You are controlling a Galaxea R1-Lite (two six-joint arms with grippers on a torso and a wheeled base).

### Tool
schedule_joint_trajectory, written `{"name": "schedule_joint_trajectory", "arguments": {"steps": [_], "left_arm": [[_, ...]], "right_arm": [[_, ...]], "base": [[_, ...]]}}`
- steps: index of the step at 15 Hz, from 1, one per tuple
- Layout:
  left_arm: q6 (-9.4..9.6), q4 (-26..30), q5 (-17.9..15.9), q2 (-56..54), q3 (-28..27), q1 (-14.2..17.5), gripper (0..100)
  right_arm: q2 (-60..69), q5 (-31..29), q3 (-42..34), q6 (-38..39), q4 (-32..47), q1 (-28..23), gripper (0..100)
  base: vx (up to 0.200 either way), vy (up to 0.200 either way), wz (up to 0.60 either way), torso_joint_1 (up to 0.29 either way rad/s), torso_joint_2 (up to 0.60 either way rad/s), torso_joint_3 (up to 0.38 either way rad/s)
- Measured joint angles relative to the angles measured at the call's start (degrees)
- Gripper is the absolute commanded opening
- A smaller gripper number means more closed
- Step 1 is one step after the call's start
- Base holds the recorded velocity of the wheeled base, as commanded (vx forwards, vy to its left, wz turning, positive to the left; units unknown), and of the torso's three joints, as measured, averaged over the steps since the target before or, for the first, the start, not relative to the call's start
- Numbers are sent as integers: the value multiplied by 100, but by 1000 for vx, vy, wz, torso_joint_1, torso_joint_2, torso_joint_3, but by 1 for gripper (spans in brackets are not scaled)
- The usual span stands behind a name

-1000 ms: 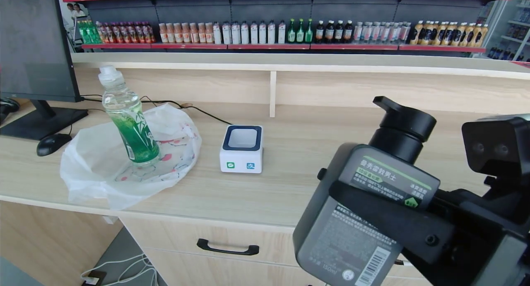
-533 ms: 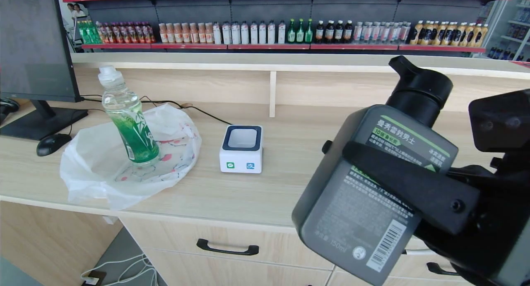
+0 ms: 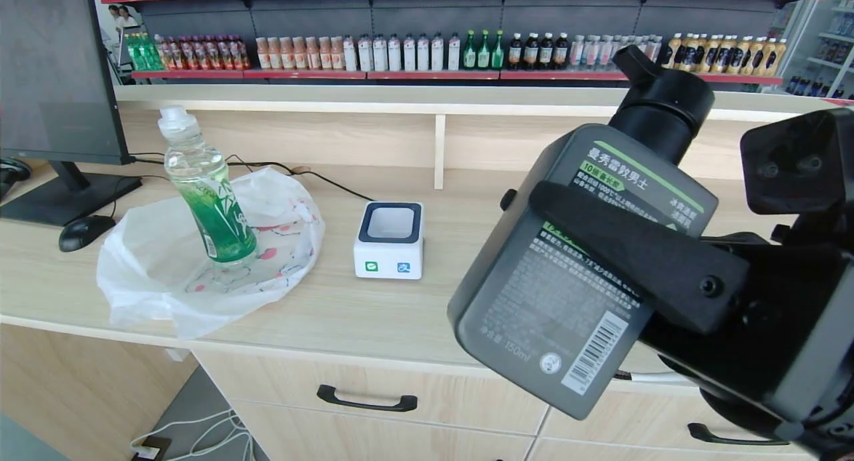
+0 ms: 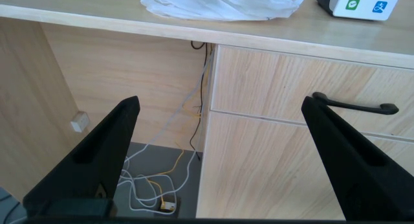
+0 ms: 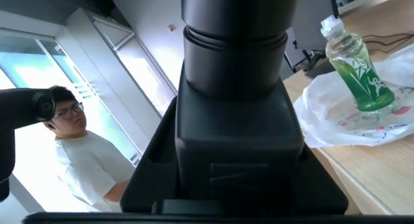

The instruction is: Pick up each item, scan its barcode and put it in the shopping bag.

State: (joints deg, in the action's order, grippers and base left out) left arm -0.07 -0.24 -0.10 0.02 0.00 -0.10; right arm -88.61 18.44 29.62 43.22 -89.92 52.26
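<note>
Pump bottle [image 3: 554, 301] aloft in right claw [image 3: 587, 231], clamped across body, over tabletop [image 3: 427, 314] front-right edge. Long axis tilted: cap up and away, barcode [image 3: 596, 351] end low, facing front. Scanner [image 3: 389, 239] lies left of bottle, mid-tabletop. Left claw [image 4: 220, 114] wide, well above tabletop height

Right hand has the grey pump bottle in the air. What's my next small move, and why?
Probably swing the right hand toward the scanner and roll the grey pump bottle over: its barcode faces back toward the head camera, while the scanner's window faces up from the counter, to the robot's left of it.
</note>
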Motion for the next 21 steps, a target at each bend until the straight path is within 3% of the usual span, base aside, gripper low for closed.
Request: {"name": "schedule_joint_trajectory", "arguments": {"steps": [7, 11, 15, 19, 21], "left_arm": [[0, 0, 0, 0, 0, 0, 100], [0, 0, 0, 0, 0, 0, 100], [0, 0, 0, 0, 0, 0, 100], [0, 2, 0, 0, 0, 0, 100], [0, 0, 2, 0, 0, 0, 100]], "right_arm": [[35, 0, 6, -271, 12, 16, 0], [17, -17, -9, -1276, 477, -196, 0], [168, -27, 190, -2255, 1221, -877, 0], [400, -94, 284, -3400, 1769, -2144, 0], [472, -720, 271, -4163, 1818, -2605, 0]], "base": [[0, 0, 0, 0, 0, 0], [0, 0, 0, 0, 0, 0], [0, 0, 0, 0, 0, 0], [0, 0, 0, 0, 0, 0], [0, 0, 0, 0, 0, 0]]}}
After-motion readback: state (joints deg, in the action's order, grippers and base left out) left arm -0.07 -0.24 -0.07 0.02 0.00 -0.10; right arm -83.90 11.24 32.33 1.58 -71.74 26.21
